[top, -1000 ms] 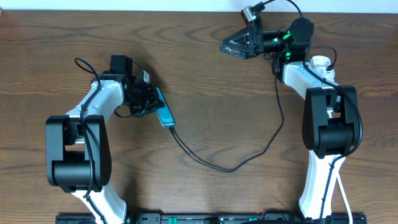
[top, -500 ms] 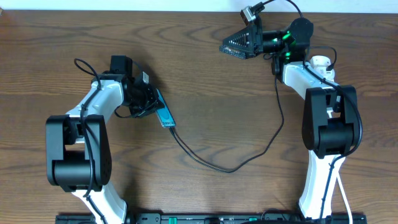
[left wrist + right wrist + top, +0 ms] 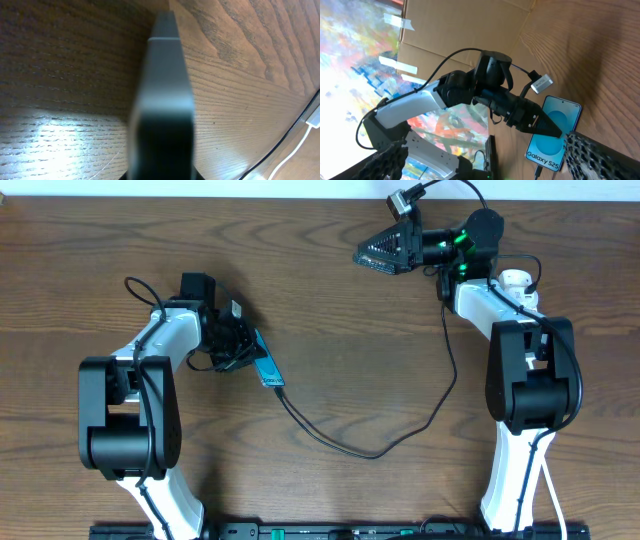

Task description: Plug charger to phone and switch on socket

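The phone (image 3: 265,364), cyan screen lit, lies left of centre with its screen tipped toward the right. My left gripper (image 3: 238,340) is shut on its upper part. In the left wrist view only the phone's dark edge (image 3: 165,100) shows, running straight away from the camera. The right wrist view shows the phone (image 3: 555,135) face-on with "Galaxy S25". The charger (image 3: 375,452), a thin black cable, has its plug tip (image 3: 278,387) at the phone's lower end and curves round to the right arm. My right gripper (image 3: 383,253) hangs open at the back, high up. The socket is hidden.
A small white rounded part (image 3: 514,279) peeks out beside the right arm; I cannot tell what it is. A thin white cord (image 3: 305,137) runs beside the black cable at the right edge of the left wrist view. Bare wood lies between the arms.
The left arm has shifted slightly to the right, nudging the phone with it. The right arm and the cable have not moved.
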`<state>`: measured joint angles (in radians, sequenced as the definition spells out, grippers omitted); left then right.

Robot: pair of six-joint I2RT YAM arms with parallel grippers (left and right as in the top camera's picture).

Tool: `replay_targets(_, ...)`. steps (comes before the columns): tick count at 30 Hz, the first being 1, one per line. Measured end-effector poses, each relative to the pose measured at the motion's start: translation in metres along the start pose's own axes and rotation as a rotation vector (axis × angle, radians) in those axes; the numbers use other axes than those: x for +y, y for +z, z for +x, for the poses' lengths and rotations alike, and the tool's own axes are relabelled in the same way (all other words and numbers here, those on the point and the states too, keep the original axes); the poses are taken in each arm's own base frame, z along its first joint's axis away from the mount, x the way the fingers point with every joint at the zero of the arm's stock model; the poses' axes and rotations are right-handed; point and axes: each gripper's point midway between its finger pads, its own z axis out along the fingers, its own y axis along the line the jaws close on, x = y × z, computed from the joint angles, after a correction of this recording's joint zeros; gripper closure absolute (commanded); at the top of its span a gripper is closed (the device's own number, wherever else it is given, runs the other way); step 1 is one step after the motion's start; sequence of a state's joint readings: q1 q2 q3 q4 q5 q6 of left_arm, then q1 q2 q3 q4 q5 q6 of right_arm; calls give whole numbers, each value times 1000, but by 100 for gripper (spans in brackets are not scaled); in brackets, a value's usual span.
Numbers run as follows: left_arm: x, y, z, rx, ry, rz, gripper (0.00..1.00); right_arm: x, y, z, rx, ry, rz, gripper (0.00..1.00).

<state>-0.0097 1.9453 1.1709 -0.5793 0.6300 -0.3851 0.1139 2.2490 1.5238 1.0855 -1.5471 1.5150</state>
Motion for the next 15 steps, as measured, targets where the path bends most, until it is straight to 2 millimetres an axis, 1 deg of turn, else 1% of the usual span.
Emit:
replay_targets(7,0,0,0,0,0,0,92,0,0,0,0,0,0,1)
replay_targets(9,0,0,0,0,0,0,90,0,0,0,0,-1,0,1)
replay_targets(10,0,0,0,0,0,0,83,0,0,0,0,-2,0,1)
replay_targets(12,0,0,0,-1,2,-1,74,0,0,0,0,-3,0,1)
replay_targets(13,0,0,0,-1,-4,1,71,0,0,0,0,-3,0,1)
replay_targets(15,0,0,-1,-3,-2,-2,69,0,0,0,0,-2,0,1)
